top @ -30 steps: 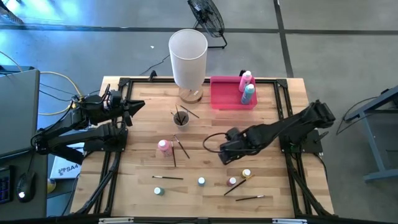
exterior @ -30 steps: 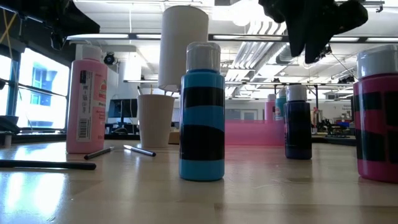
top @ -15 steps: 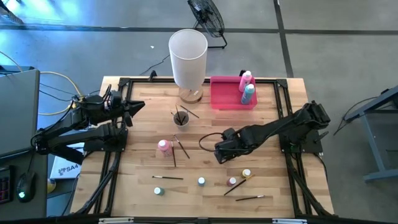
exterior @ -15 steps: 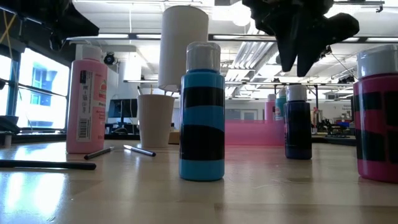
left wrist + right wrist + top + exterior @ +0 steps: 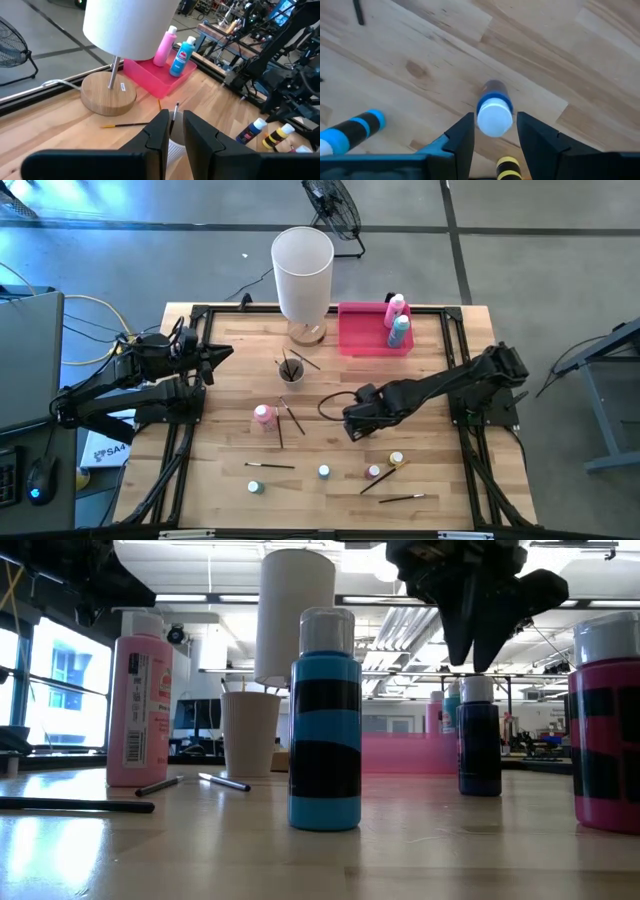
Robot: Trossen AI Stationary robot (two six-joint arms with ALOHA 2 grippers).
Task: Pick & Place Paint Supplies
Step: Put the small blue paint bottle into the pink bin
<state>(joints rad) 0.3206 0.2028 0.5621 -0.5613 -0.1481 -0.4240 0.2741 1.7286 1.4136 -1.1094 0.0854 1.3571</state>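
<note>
the right gripper (image 5: pixel 493 131) hangs over the middle of the wooden table (image 5: pixel 440 480), pointing down, its jaws spread apart with nothing between them, straddling from above a tiny dark-blue bottle with a white cap (image 5: pixel 494 112) that stands upright on the wood; in the low view the fingertips (image 5: pixel 470 645) sit just above that bottle's cap without touching it. a tiny teal-striped bottle (image 5: pixel 325 720) and a tiny pink bottle (image 5: pixel 605 725) stand nearby toward the front edge, and a tiny white-capped yellow bottle (image 5: pixel 397 458) stands near them. the tall pink bottle (image 5: pixel 263 415) stands left of centre with thin paintbrushes (image 5: pixel 292 417) lying beside it. the pink tray (image 5: pixel 362 330) at the back holds another pink bottle and a teal bottle (image 5: pixel 400 330), next to the white cylinder (image 5: pixel 302 268). the left gripper (image 5: pixel 172 132) waits at the table's left edge, its fingers nearly together and holding nothing.
</note>
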